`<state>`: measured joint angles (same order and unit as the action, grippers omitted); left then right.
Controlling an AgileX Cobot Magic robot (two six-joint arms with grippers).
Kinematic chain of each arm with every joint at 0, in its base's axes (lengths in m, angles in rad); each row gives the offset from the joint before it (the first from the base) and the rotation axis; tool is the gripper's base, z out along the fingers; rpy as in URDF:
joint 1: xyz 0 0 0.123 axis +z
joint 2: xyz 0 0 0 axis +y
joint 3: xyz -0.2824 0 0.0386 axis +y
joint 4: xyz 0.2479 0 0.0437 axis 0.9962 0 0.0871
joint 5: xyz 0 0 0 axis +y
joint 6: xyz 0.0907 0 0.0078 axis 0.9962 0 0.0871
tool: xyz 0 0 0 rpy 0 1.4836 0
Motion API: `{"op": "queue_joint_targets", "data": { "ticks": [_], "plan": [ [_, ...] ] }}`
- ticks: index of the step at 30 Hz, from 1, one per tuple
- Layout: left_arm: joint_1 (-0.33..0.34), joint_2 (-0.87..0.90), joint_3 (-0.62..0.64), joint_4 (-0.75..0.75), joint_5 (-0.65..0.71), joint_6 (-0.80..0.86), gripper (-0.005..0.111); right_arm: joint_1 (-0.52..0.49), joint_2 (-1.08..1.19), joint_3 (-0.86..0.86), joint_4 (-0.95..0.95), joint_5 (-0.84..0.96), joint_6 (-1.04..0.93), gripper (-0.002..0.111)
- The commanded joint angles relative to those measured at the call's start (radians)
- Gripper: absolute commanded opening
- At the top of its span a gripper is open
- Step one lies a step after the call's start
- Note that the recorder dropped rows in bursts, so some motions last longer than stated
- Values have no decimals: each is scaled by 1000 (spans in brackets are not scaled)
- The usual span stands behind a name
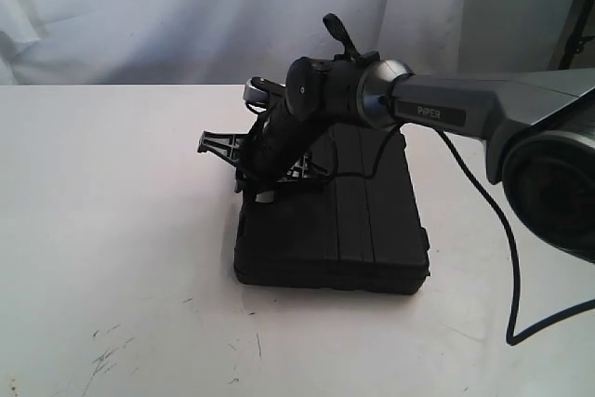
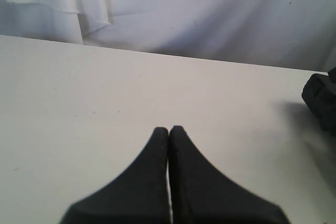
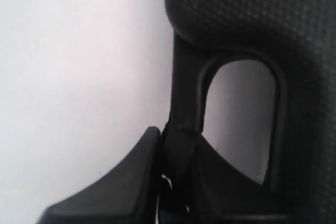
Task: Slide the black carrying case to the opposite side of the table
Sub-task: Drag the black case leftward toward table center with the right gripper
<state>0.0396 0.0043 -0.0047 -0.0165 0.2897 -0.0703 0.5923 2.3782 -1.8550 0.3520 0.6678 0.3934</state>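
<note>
Plainly the black carrying case (image 1: 358, 230) lies lengthwise near-to-far, handle (image 3: 185, 87) leftward.

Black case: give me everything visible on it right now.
The case is black, moulded plastic by the look, with a pebbled surface, lengthwise grooves on its lid and rounded corners. It lies flat and closed on the table, right of centre in the exterior view. Its handle has a rounded opening, and the right gripper is clamped on the handle's bar. The left gripper is apart from it.
</note>
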Motion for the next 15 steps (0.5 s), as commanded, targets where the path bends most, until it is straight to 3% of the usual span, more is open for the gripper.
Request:
{"op": "queue_joint_targets", "data": {
  "ticks": [1, 15],
  "plan": [
    [3, -4, 5, 0, -5, -1, 0, 23, 38, 0, 135, -136, 49, 0],
    [3, -4, 5, 0, -5, -1, 0, 45, 59, -42, 159, -173, 49, 0]
  ]
}}
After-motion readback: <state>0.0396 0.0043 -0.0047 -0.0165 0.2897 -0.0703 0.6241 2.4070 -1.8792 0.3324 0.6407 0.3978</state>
